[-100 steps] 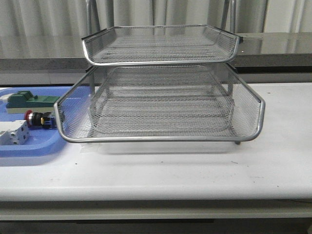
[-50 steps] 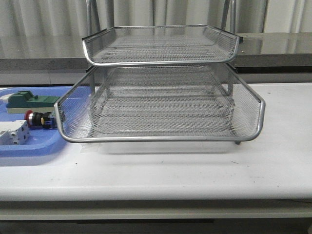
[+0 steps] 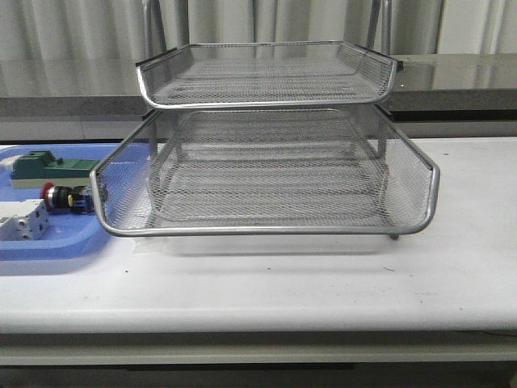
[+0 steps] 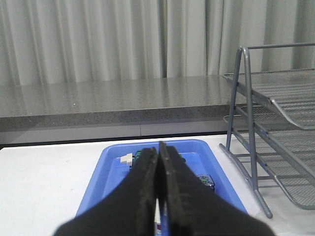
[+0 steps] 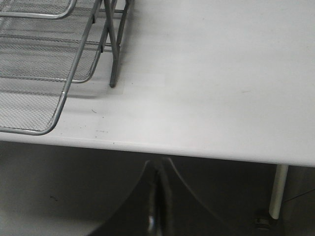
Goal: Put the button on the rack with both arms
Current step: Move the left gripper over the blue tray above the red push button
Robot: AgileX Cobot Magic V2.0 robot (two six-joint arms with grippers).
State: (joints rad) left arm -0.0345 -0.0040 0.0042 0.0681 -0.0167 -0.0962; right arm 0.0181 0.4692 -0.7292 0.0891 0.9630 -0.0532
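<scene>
Where mesh rack gleams, red-capped button lies beside.

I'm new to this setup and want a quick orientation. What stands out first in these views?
The big wire rack fills the middle of the white table, its trays bare. To its left, a blue tray holds the red-headed button, a green block and a white block. Both hands are shut: the left hand in front of the tray, the right hand beyond the table's edge.
</scene>
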